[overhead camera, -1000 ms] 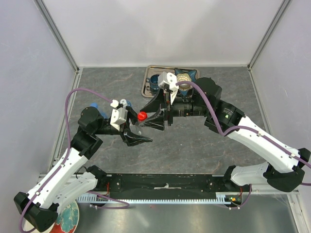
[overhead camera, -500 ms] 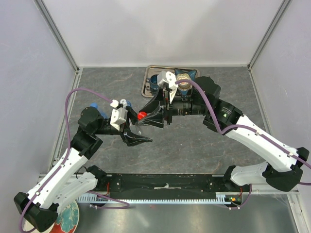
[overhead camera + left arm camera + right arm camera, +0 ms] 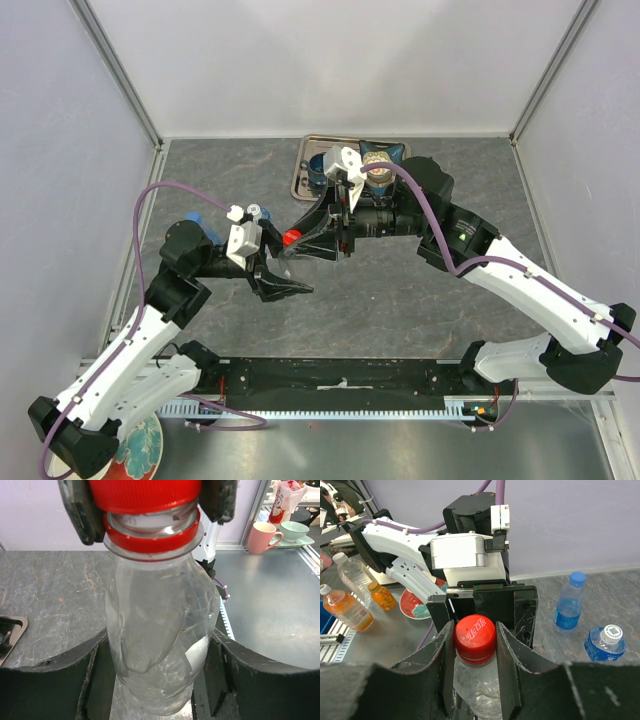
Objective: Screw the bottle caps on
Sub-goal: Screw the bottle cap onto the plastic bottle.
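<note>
A clear bottle [image 3: 160,630] is held in my left gripper [image 3: 160,652], whose jaws press its body from both sides. A red cap [image 3: 475,637] sits on its neck over a red collar ring. My right gripper [image 3: 475,645] is shut on the red cap, one finger against each side; these fingers [image 3: 80,510] also show in the left wrist view beside the cap [image 3: 145,492]. In the top view the cap [image 3: 291,238] sits between the two grippers at the table's middle left. A blue-capped bottle [image 3: 568,605] and a white-capped bottle [image 3: 605,642] stand behind the left arm.
A metal tray [image 3: 303,185] at the back holds a dark blue cup [image 3: 318,170]; a dark blue object with a pale ball [image 3: 378,158] lies beside it. A plate [image 3: 140,450] sits off the table at the near left. A pink mug [image 3: 265,532] stands beyond the table edge.
My right gripper has closed in around the red cap. The left arm and the bottle have stayed in place.
</note>
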Available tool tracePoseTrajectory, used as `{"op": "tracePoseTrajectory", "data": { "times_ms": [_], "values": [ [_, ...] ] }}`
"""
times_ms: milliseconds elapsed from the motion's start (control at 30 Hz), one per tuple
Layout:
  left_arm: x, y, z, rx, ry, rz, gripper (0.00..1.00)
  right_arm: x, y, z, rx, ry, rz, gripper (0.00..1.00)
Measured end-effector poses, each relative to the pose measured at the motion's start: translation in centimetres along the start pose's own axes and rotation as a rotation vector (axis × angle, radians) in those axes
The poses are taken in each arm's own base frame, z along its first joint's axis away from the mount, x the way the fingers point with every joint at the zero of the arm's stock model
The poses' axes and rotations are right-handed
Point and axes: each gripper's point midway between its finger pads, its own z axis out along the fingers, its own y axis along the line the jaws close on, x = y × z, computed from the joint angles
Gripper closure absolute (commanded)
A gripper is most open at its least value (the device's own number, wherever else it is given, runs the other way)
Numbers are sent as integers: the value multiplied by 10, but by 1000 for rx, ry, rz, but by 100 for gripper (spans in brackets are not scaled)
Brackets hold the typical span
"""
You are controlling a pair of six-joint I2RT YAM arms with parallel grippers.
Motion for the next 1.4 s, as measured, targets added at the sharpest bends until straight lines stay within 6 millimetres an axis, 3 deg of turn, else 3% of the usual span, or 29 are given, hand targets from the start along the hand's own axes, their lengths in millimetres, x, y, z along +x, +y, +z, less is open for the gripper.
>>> {"op": "tracePoseTrajectory", "data": {
  "times_ms": [267, 667, 967, 1400],
  "values": [
    [1, 16, -2, -94, 4, 26, 98, 0, -11, -1, 56, -4, 3, 98],
    [20, 78, -24, -441, 85, 146, 98, 14, -67, -9, 385, 4, 117, 100],
    [37, 88, -32, -517, 128, 84, 98, 29, -79, 1, 522, -21, 123, 100],
    [60, 97, -46, -639, 187, -67, 98, 52, -97, 15, 900, -59, 114, 100]
  ]
}}
